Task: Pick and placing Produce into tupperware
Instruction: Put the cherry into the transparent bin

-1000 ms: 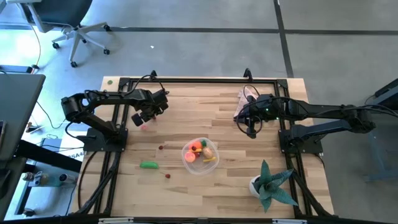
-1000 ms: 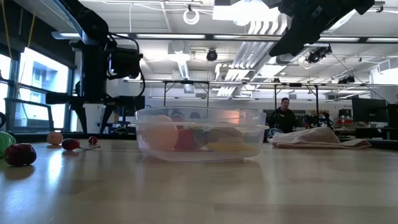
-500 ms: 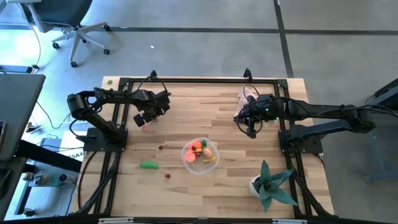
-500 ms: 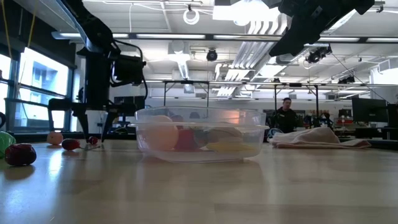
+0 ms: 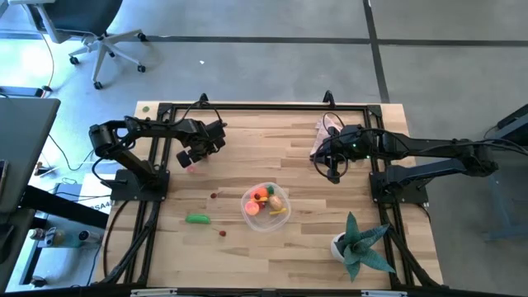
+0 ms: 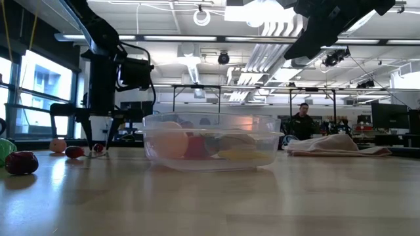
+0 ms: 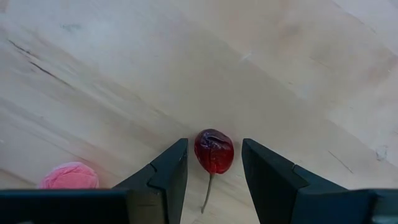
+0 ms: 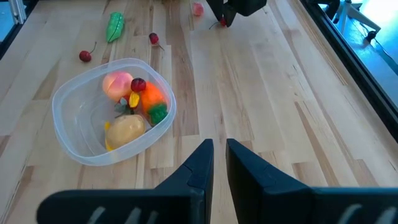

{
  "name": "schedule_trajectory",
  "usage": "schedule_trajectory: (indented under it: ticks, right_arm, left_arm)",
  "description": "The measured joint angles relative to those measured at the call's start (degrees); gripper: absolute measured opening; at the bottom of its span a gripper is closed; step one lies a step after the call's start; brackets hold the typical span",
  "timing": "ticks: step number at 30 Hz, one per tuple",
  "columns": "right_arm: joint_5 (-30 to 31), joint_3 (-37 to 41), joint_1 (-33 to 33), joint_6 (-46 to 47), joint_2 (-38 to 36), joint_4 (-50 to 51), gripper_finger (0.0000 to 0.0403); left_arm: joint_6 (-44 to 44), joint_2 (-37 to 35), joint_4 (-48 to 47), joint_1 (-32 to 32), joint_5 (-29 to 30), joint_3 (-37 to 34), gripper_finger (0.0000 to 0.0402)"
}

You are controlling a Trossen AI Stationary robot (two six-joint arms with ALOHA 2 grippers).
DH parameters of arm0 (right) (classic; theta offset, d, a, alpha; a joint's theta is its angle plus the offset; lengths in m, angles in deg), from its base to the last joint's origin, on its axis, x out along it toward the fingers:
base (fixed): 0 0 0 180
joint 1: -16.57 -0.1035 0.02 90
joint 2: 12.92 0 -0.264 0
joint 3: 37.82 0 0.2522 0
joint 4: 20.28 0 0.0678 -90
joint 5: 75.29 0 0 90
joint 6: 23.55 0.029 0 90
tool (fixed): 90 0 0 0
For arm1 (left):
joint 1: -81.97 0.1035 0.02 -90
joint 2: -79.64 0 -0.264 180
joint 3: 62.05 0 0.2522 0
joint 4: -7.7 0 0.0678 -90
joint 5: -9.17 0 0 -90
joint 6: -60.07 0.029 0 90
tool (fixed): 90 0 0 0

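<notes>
- At the table's far left, left gripper (image 7: 213, 163) low over the wood, jaws part open, astride a red berry (image 7: 214, 150); nothing gripped yet, gaps visible on both sides.
- Probably the closing step: best done by squeezing on the berry's round body, not on the thin stem trailing back toward the wrist; kept low enough to catch its widest part; closed gently, since so small and smooth a piece could squirt forward out of the pads.
- Berry lay centred between the fingertips, on the wood; pink ball (image 7: 68, 176) just beside the gripper, outside one finger, apart from it; worth avoiding any nudge there.
- Tupperware (image 5: 248, 216) sat mid-table, well apart from this gripper, already holding several pieces; green pod (image 5: 197, 219) and two more berries lay loose on the wood near it.
- Right gripper (image 8: 216, 160) hung idle, raised over the far right side, fingers nearly together, holding nothing.
</notes>
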Motion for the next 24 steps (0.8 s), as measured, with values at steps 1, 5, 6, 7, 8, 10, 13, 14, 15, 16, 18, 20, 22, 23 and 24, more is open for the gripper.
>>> schedule_trajectory:
  ticks: [1,5,6,7,8,10,13,14,15,16,18,20,22,23,24]
  right_arm:
    - [0.0,0.0,0.0,0.0,0.0,0.0,0.0032]
    - [0.0,0.0,0.0,0.0,0.0,0.0,0.0032]
    - [0.0,0.0,0.0,0.0,0.0,0.0,0.0032]
    - [0.0,0.0,0.0,0.0,0.0,0.0,0.0032]
    - [0.0,0.0,0.0,0.0,0.0,0.0,0.0032]
    - [0.0,0.0,0.0,0.0,0.0,0.0,0.0032]
    - [0.0,0.0,0.0,0.0,0.0,0.0,0.0032]
    - [0.0,0.0,0.0,0.0,0.0,0.0,0.0032]
    - [0.0,0.0,0.0,0.0,0.0,0.0,0.0032]
    - [0.0,0.0,0.0,0.0,0.0,0.0,0.0032]
    - [0.0,0.0,0.0,0.0,0.0,0.0,0.0032]
    - [0.0,0.0,0.0,0.0,0.0,0.0,0.0032]
    - [0.0,0.0,0.0,0.0,0.0,0.0,0.0032]
    - [0.0,0.0,0.0,0.0,0.0,0.0,0.0032]
    - [0.0,0.0,0.0,0.0,0.0,0.0,0.0032]
  left_arm:
    - [0.4,0.0,0.0,0.0,0.0,0.0,0.014]
    - [0.6,0.0,-0.1,0.0,0.0,0.0,0.014]
    - [0.6,0.0,-0.1,0.0,-0.1,0.0,0.014]
    - [0.7,0.0,-0.1,0.0,-0.1,0.0,0.014]
    - [0.7,0.1,-0.1,0.0,-0.1,0.0,0.014]
    - [0.7,0.6,-0.1,0.0,-0.1,0.0,0.0138]
    - [0.5,1.7,-0.2,0.0,-0.2,0.3,0.0126]
    - [0.5,2.0,-0.1,0.0,-0.3,0.3,0.0121]
    - [0.4,2.1,-0.1,0.0,-0.3,0.2,0.0115]
    - [0.3,2.2,-0.1,0.0,-0.3,0.2,0.011]
    - [0.3,2.2,-0.2,0.0,-0.3,0.2,0.0101]
    - [0.3,2.2,-0.2,0.0,-0.3,0.2,0.0094]
    - [0.3,2.3,-0.1,0.0,-0.3,0.2,0.009]
    - [0.3,2.3,-0.1,0.0,-0.4,0.2,0.0088]
    - [0.3,2.3,-0.1,0.0,-0.4,0.2,0.0087]
